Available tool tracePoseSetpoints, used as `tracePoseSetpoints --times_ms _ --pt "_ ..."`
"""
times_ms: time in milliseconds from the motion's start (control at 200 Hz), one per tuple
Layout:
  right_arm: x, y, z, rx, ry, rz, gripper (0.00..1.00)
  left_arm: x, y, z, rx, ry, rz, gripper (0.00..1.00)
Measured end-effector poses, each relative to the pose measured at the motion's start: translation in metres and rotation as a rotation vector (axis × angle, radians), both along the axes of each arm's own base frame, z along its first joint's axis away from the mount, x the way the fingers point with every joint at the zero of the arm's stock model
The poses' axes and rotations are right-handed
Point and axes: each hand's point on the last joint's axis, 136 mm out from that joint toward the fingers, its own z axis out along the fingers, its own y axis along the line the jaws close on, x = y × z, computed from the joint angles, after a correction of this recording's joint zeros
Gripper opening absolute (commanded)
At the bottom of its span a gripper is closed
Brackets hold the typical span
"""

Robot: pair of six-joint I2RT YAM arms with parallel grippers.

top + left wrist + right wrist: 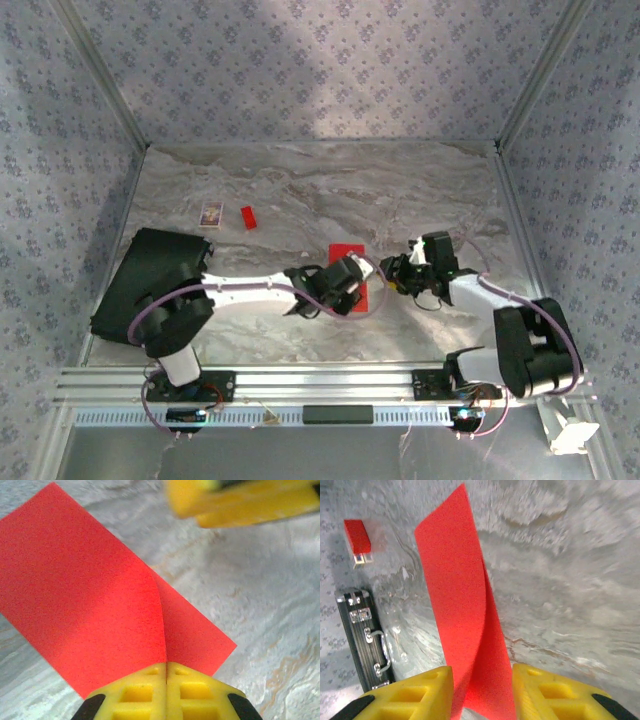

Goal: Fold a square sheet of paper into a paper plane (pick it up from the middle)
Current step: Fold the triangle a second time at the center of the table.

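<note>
Pinching the square sheet of paper [85, 605] at its centre crease with the left gripper [166, 667], yellow fingers pressed flat together. Facing the same red sheet from the right with the right gripper [482, 672], fingers spread, paper curving up ahead of them. Placed mid-table on the marble table [300, 180], between both arms. Far left: small red block [248, 217] beside patterned card [211, 214]. Near left: black case [150, 280].

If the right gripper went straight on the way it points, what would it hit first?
The red paper sheet: its fold sits beyond the parted fingers of the right gripper and runs ahead. Beyond looks like table, depth unclear.
</note>
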Motion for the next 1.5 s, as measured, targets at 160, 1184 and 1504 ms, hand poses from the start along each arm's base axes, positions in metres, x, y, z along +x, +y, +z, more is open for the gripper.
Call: tracePoseSetpoints --times_ms 160,1184,1504 --pt "-0.002 -0.014 0.012 -0.042 -0.039 -0.04 0.35 0.006 -0.012 0.012 -0.158 0.138 0.018 0.0" --pt "-0.042 0.03 -0.046 -0.114 0.089 0.186 0.02 0.006 -0.015 0.004 -0.231 0.306 0.052 0.0" --pt "-0.042 0.029 -0.046 -0.137 0.084 0.202 0.01 0.023 0.001 -0.015 -0.197 0.338 0.112 0.0"
